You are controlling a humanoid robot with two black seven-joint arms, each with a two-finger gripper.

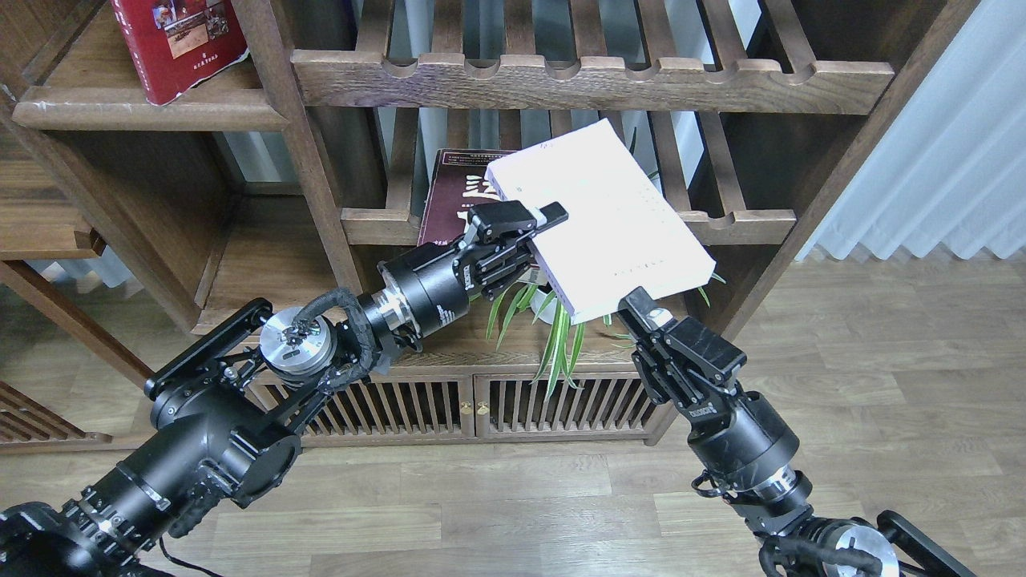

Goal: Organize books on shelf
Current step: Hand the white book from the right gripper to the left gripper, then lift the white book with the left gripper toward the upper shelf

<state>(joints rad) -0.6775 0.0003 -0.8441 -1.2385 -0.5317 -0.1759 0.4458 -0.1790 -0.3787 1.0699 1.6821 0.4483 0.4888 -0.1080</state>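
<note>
The thick white book (pixel 601 216) hangs tilted in front of the slatted racks. My left gripper (pixel 525 228) is shut on its left edge. My right gripper (pixel 641 308) touches the book's lower edge from below; only one finger shows, so I cannot tell whether it grips. Behind the white book, the dark maroon book (pixel 450 210) with white characters leans on the middle rack, mostly covered. At the top left, the red book (pixel 180 44) with cover photos leans on the shelf (pixel 152 112), a solid dark-brown board with a scuffed front edge.
Notched slatted racks (pixel 593 80) cross the upper middle. A green potted plant (pixel 557 328) stands under the white book on the cabinet top (pixel 513 344). A dark upright post (pixel 300 152) separates the left bays from the racks. White curtains (pixel 954 144) hang at right.
</note>
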